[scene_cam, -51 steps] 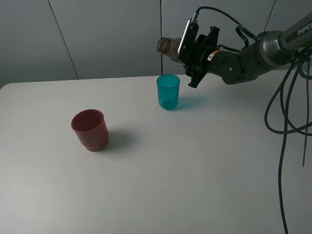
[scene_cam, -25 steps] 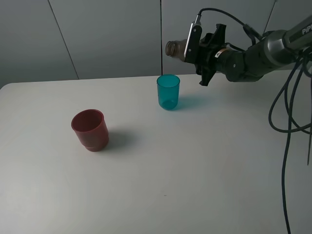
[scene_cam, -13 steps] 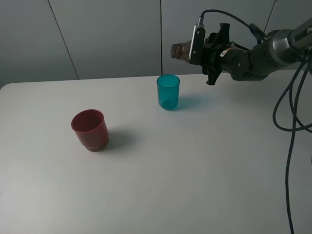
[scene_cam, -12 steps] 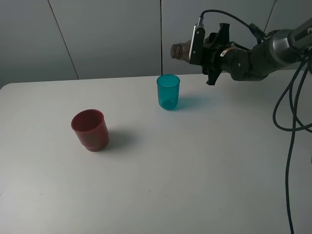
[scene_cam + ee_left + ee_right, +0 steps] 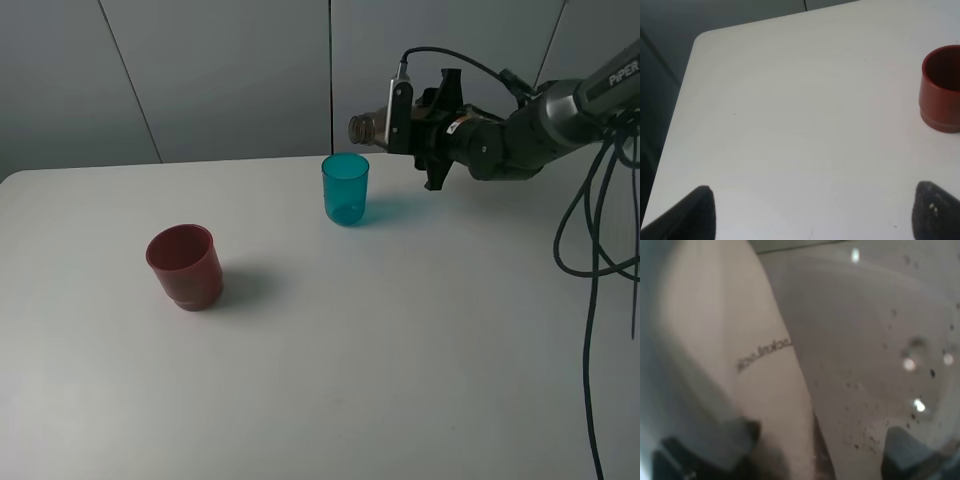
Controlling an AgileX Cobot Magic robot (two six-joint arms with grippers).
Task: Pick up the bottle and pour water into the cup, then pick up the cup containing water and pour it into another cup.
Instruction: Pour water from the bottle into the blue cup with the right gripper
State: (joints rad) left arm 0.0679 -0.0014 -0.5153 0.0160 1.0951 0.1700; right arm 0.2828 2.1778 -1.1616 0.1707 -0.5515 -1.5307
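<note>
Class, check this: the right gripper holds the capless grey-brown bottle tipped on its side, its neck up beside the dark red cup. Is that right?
Not quite. The exterior high view shows the right gripper holding the bottle on its side, but its neck is beside the teal-blue tumbler. The dark red cup stands apart, further left.

The high camera stands well back and looks down across the whole counter toward the grey wall. The left wrist camera looks steeply down from some way above at one rounded corner of the counter. Both views share the dark red cup. The right wrist camera sits close against the bottle, which fills its blurred frame.
</note>
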